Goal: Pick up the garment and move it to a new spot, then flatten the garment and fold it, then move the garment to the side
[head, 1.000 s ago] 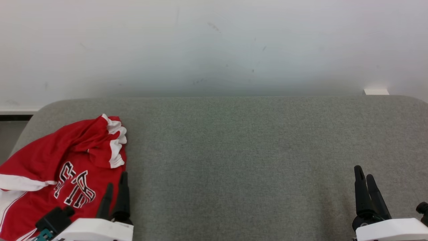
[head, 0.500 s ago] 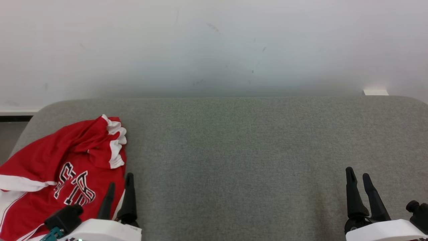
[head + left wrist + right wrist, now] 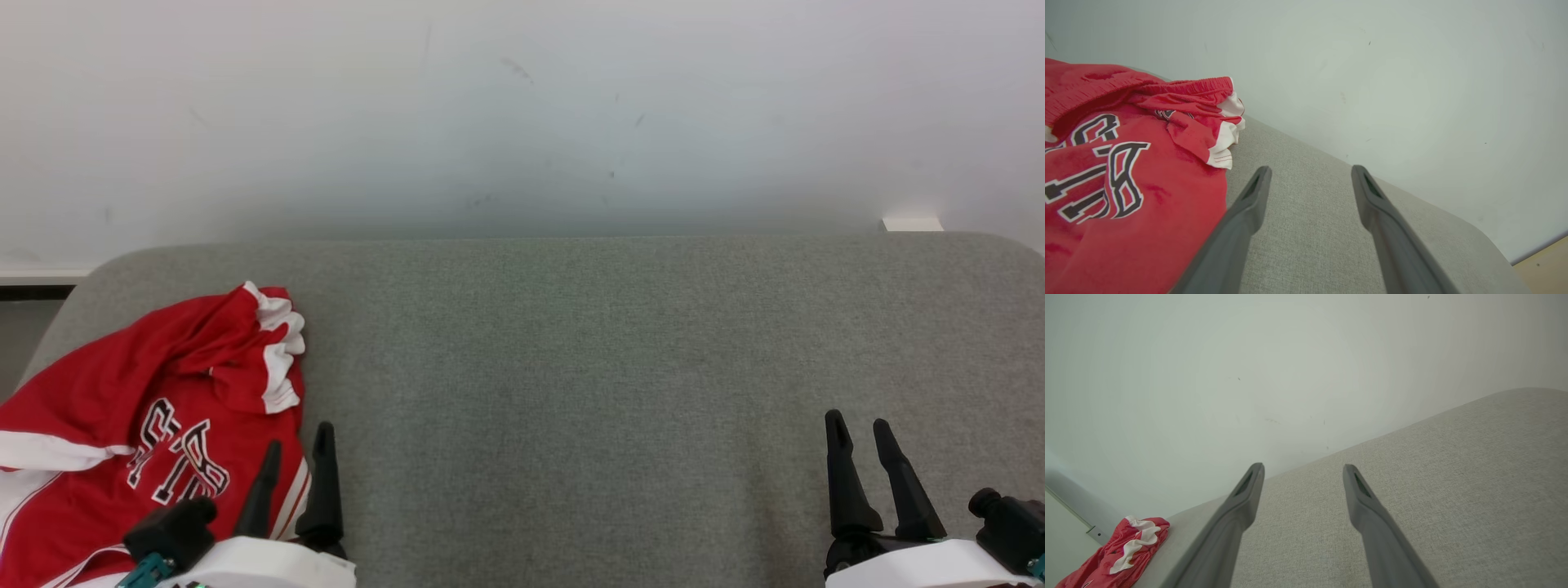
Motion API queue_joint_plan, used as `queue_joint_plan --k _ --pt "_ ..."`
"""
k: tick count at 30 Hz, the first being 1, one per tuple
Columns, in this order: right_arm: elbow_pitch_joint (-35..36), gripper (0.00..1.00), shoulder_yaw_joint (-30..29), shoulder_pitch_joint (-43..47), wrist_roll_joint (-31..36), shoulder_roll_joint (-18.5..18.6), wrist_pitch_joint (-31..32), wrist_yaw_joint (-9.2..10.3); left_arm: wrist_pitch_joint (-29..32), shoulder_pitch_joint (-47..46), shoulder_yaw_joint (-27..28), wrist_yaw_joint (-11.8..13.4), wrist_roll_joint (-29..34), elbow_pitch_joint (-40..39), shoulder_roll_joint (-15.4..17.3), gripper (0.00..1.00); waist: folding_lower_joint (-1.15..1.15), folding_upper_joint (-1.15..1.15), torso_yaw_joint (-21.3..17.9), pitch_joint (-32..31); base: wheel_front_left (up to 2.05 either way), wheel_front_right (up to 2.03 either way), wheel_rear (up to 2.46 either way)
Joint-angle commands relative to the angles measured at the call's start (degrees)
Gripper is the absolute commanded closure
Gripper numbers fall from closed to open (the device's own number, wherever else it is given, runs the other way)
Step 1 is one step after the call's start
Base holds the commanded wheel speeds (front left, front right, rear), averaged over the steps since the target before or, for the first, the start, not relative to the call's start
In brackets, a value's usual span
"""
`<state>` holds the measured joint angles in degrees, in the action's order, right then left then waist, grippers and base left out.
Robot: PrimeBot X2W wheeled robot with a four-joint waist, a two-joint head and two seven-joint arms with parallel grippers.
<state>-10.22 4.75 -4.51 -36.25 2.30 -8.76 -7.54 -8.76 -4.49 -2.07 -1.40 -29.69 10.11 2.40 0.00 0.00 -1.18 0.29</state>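
A crumpled red garment (image 3: 155, 408) with white trim and black-and-white lettering lies at the left end of the grey padded surface (image 3: 588, 367); it also appears in the left wrist view, garment (image 3: 1122, 163), and far off in the right wrist view, garment (image 3: 1122, 547). My left gripper (image 3: 297, 447) stands open at the lower left, its fingers at the garment's right edge, holding nothing. My right gripper (image 3: 860, 433) is open over bare surface at the lower right. In the wrist views both the left gripper (image 3: 1308, 173) and the right gripper (image 3: 1302, 469) show spread fingers with nothing between.
A pale wall (image 3: 522, 114) rises right behind the surface's far edge. A small white block (image 3: 912, 224) sits at the back right. The surface's left corner rounds off near a dark baseboard strip (image 3: 33, 291).
Both grippers have stayed open. The left gripper shifted slightly right at the garment's edge; the right gripper shifted left. The garment lies as before.
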Motion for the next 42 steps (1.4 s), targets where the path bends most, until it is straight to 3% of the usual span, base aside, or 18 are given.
queue_joint_plan --k 1,42 --pt "0.32 0.00 0.16 -0.86 1.48 0.62 -0.66 0.06 -0.67 -0.87 0.04 0.05 1.40 -0.37 0.46 0.00 0.00 0.00 -0.05 -0.02 0.00 0.00 0.00" --pt "0.32 0.00 2.50 -0.73 14.45 0.77 -5.63 0.09 -5.63 -0.33 -1.65 0.94 17.57 -0.25 0.64 0.00 0.00 0.00 -1.06 -0.19 0.00 0.00 0.00"
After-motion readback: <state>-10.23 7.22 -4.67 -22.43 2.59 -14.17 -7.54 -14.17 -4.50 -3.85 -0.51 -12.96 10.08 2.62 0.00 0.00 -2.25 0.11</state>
